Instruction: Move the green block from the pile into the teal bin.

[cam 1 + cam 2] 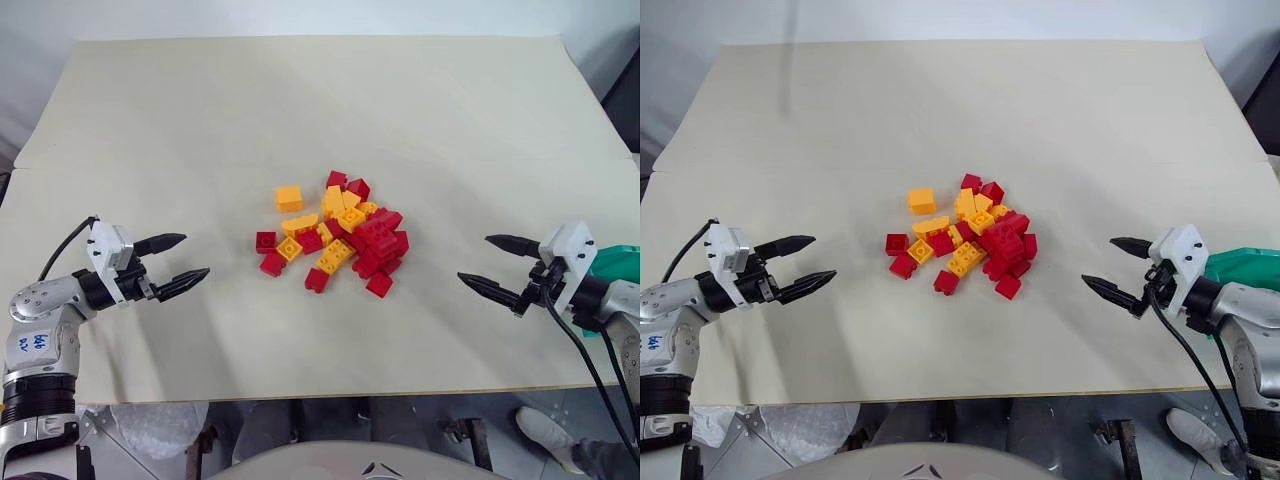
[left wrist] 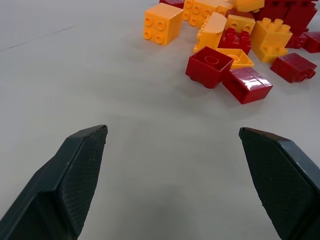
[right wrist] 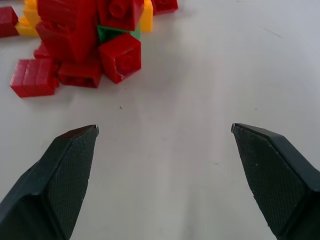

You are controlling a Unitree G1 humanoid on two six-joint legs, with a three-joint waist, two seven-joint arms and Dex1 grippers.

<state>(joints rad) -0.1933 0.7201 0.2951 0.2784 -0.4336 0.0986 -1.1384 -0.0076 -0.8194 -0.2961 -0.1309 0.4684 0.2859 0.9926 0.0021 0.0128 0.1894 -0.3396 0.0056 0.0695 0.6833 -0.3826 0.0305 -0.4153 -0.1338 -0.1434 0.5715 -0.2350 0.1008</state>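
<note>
Both arms reach in low over the table [image 1: 200,120], the left gripper [image 1: 177,262] and right gripper [image 1: 500,266] each with fingers spread wide and empty, aimed inward at the pile [image 1: 340,235] between them, where the green block [image 3: 111,34] lies mostly buried under red bricks, while the teal bin [image 1: 618,262] at the far right is half hidden behind the right wrist.

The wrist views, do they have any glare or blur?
Left wrist view: a red brick near the pile shows a bright glossy highlight; the black fingers look soft. Right wrist view: the green block sits shaded between red bricks; soft shadows lie under the pile.
</note>
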